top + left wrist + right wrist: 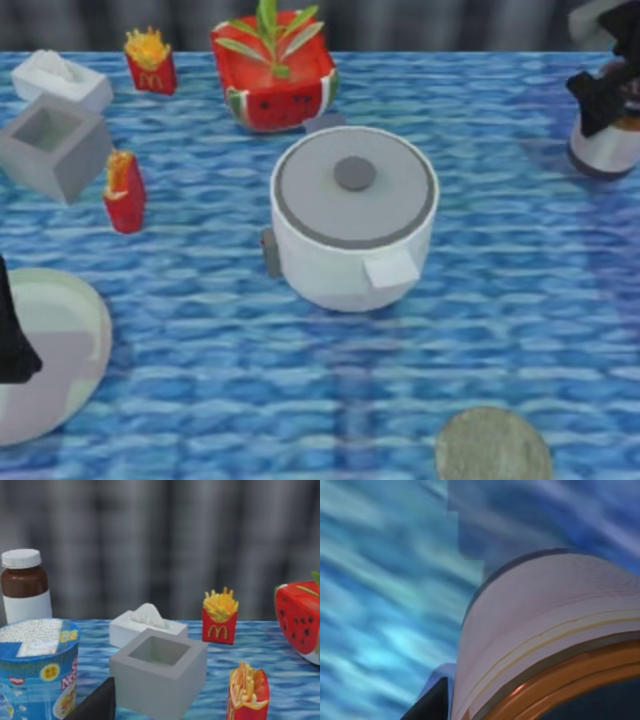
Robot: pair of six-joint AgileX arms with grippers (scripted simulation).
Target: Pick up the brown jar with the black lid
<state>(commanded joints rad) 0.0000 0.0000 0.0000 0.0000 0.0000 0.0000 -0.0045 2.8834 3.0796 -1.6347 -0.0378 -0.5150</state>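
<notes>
Blue rippled cloth covers the table.

Top view. Item: the brown jar, far right edge of the table toward the back, white label band and dark base showing. My right gripper sits over its top, hiding the black lid; I cannot tell here how far my fingers are closed. Item: big white pot with grey knobbed lid, centre, well apart from the jar. Item: watermelon planter with a green plant, just behind the pot. Item: two red fries cartons, one at the back left bearing a yellow arch mark, one beside a grey open cube. Item: white tissue box, back left. Item: pale plate, left edge, with my left arm parked over it. Item: round grey disc, front right.

Left wrist view. The cube, tissue box and both fries cartons repeat. Item: blue cup of noodles, lettering unreadable. Item: a second brown jar with a white cap. My left gripper's state cannot be told.

Right wrist view. The jar's white label and amber shoulder fill the picture, close up; one dark finger lies beside it. No writing is legible.
</notes>
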